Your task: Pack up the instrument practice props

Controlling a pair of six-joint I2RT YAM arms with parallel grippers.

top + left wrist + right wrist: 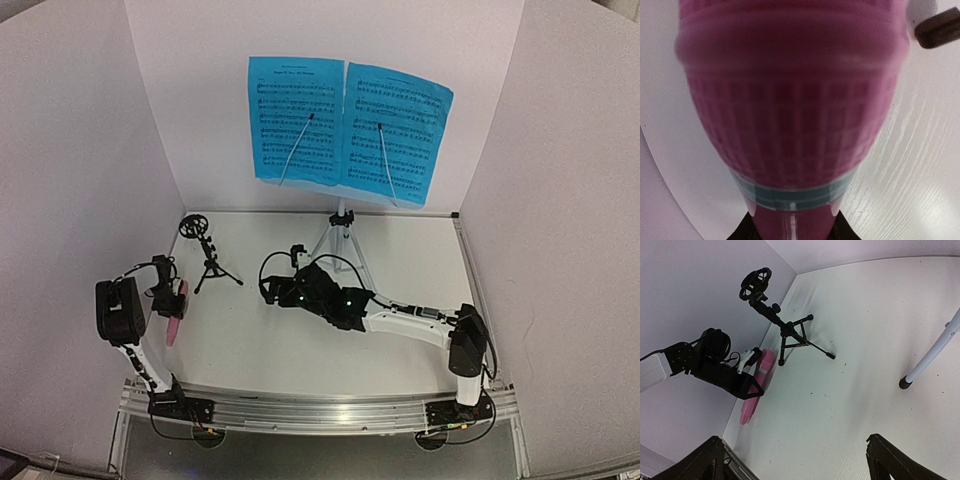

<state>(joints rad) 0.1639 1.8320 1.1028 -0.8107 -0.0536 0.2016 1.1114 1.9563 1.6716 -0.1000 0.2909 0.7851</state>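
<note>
Left hand pinches the pink stick microphone, right hand spread empty; black tripod stand and blue music sheets not yet packed.

Left wrist view: pink microphone blurred, cropped at 12 o'clock. Left gripper hidden but for dark slivers at 6 o'clock. Dark object at 2 o'clock cut off, not identified.
Right wrist view: silver stand leg cropped at 3 o'clock.
Top view: notation on blue music sheets too small to be read.
</note>
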